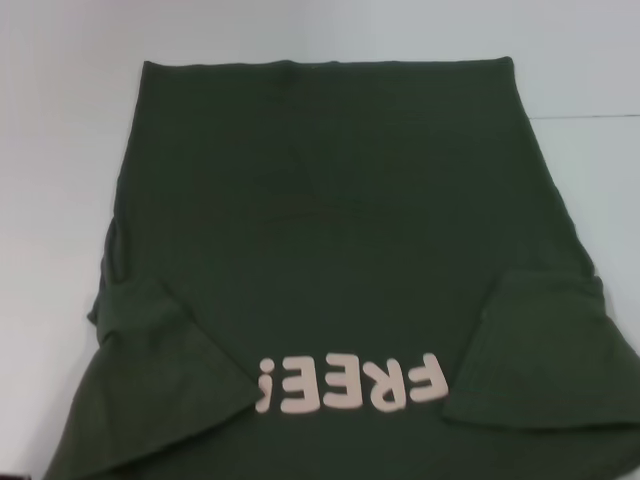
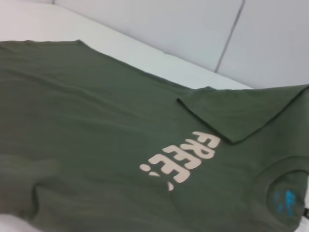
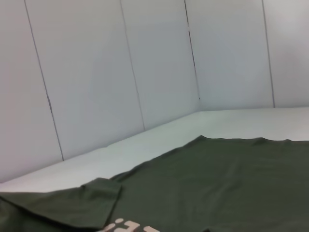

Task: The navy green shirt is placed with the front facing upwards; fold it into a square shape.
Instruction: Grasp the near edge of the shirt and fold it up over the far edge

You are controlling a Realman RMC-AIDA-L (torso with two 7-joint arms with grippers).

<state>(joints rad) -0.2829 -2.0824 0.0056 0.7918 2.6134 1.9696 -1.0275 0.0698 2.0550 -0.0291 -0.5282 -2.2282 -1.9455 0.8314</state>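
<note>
The navy green shirt [image 1: 330,230] lies flat on the white table, front up, its hem at the far edge and its collar toward me. Pale pink "FREE!" lettering [image 1: 350,383] reads upside down near the front. Both short sleeves are folded inward onto the body: one on the left [image 1: 165,340], one on the right [image 1: 545,350]. The left wrist view shows the shirt [image 2: 96,125], its lettering [image 2: 181,157] and the collar with a blue print [image 2: 285,200]. In the right wrist view the shirt [image 3: 217,183] and a folded sleeve [image 3: 72,205] show. Neither gripper appears in any view.
The white table [image 1: 60,150] extends on both sides of the shirt and beyond its hem. White panelled walls [image 3: 120,72] stand behind the table, meeting in a corner.
</note>
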